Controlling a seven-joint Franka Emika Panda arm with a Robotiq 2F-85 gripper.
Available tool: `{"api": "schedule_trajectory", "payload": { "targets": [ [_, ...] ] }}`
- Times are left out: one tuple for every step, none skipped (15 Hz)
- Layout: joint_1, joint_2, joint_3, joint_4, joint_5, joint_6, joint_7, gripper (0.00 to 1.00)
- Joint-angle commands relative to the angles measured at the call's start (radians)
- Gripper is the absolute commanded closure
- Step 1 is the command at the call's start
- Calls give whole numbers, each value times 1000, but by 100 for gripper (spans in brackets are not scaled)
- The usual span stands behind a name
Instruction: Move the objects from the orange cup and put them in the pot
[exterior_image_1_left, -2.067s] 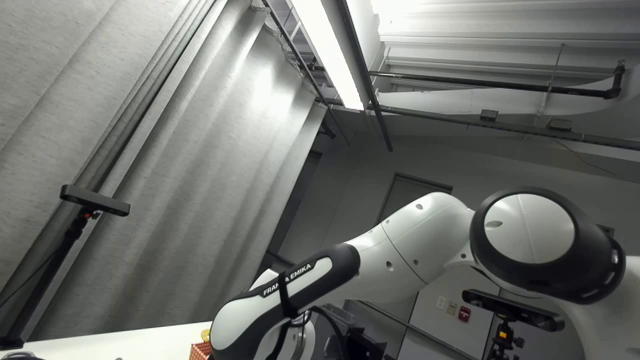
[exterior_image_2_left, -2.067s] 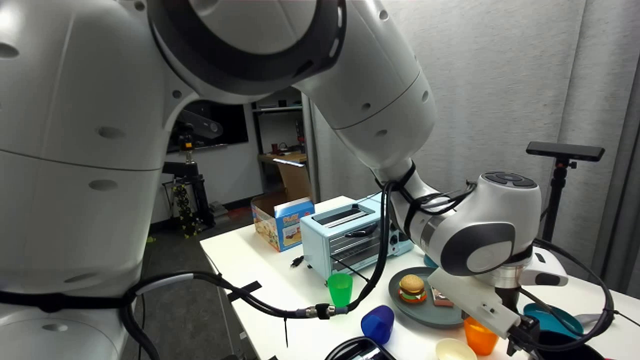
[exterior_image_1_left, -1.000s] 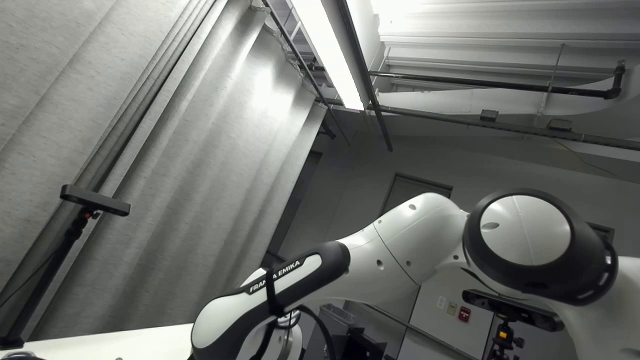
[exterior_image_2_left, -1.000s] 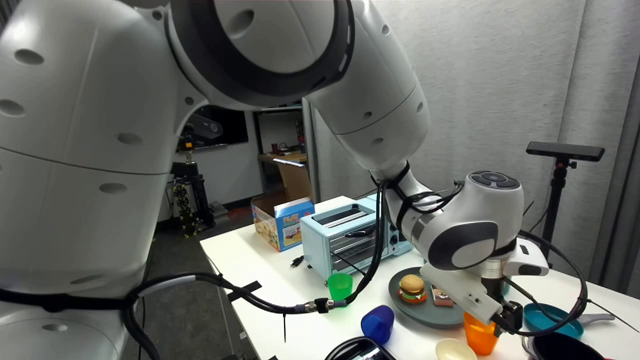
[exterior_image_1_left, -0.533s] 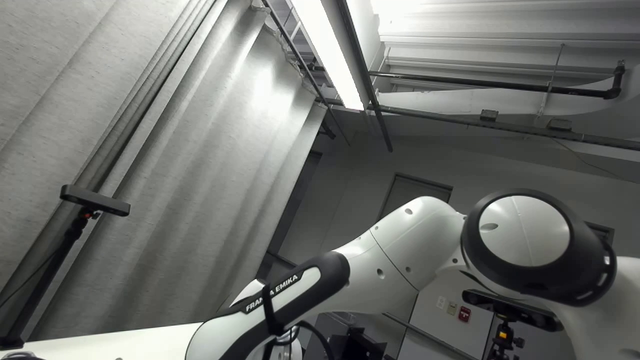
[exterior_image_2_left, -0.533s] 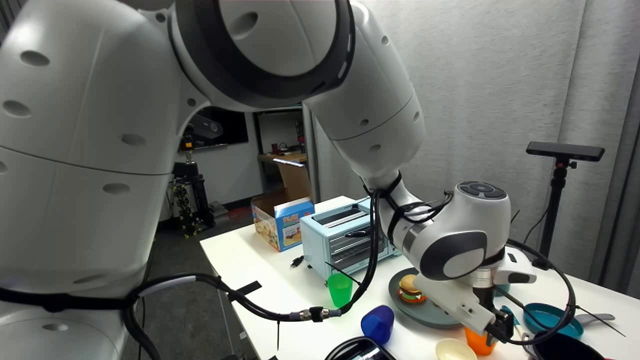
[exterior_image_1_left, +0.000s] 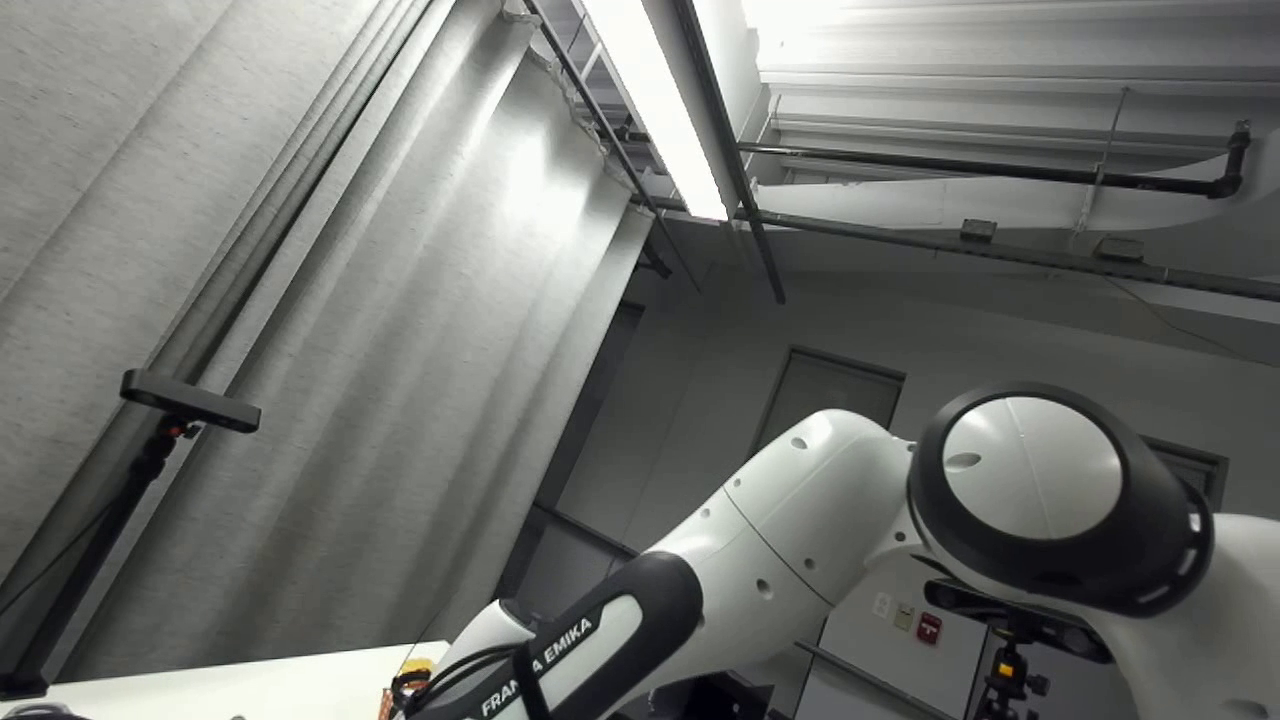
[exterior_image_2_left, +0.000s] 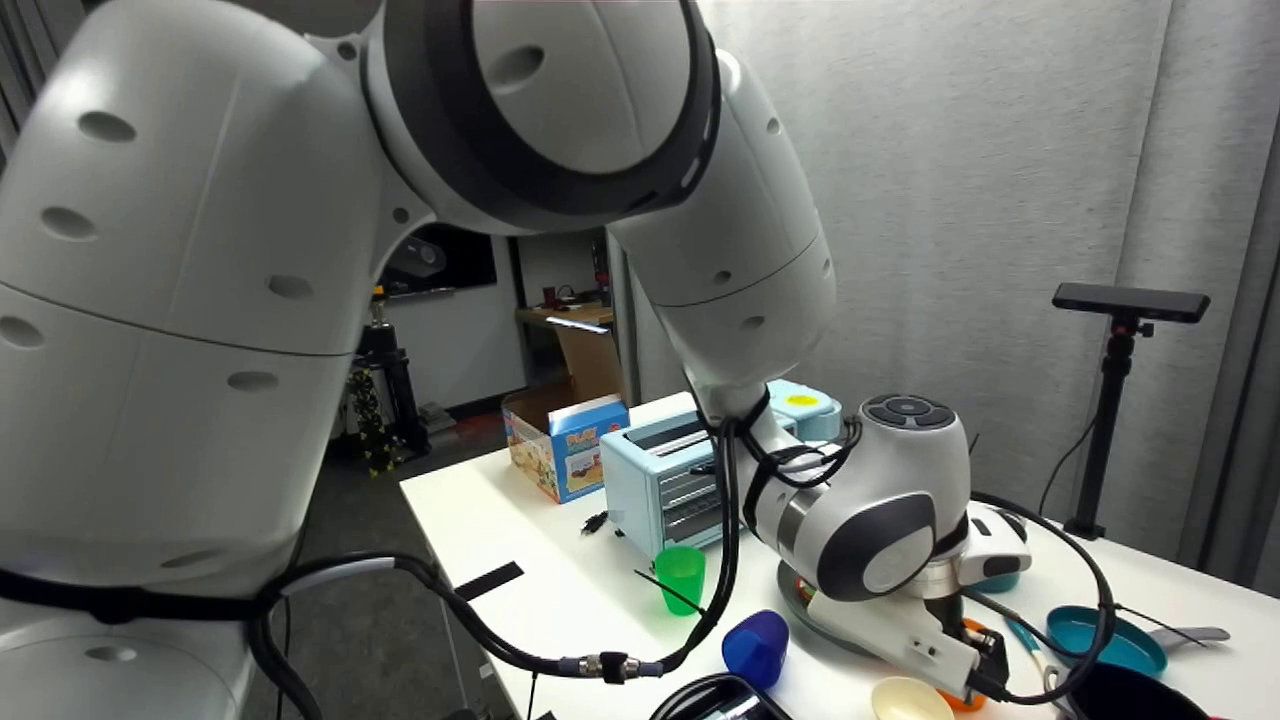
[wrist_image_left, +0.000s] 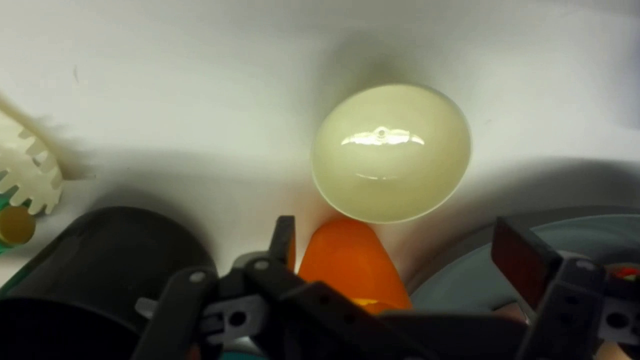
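The orange cup (exterior_image_2_left: 963, 702) stands on the white table, mostly covered by my gripper in an exterior view. In the wrist view the orange cup (wrist_image_left: 352, 260) lies between my spread fingers, closer to the left one. My gripper (wrist_image_left: 400, 245) is open and holds nothing. Its right finger is over the edge of the grey plate. The gripper's dark fingers (exterior_image_2_left: 988, 662) are low by the cup in an exterior view. The cup's opening and contents are hidden behind the gripper. The dark pot (exterior_image_2_left: 1130, 695) stands right of the cup; the pot (wrist_image_left: 125, 250) also shows lower left in the wrist view.
A cream bowl (wrist_image_left: 392, 155) sits close against the cup. The grey plate (wrist_image_left: 460, 280) is beside it. A blue cup (exterior_image_2_left: 756, 648), green cup (exterior_image_2_left: 681, 578), light-blue toaster oven (exterior_image_2_left: 650, 490) and teal pan (exterior_image_2_left: 1115, 640) are on the table. A cream slotted utensil (wrist_image_left: 30, 170) is near the pot.
In an exterior view the arm has moved left and down, from beside the pot to low over the orange cup, now hiding most of the cup and the burger on the plate.
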Motion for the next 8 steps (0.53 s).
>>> {"api": "schedule_trajectory", "payload": {
  "targets": [
    [10,24,-15,-3,-72,99,-2,0],
    [10,31,-19,2,-88,120,2,0],
    [11,36,-22,7,-101,140,5,0],
    [10,40,-24,10,-112,157,9,0],
    [11,44,-26,11,-122,178,13,0],
    [11,46,-27,11,-129,192,15,0],
    [12,49,-30,10,-136,203,20,0],
    [12,51,-31,9,-139,210,23,0]
  ]
}}
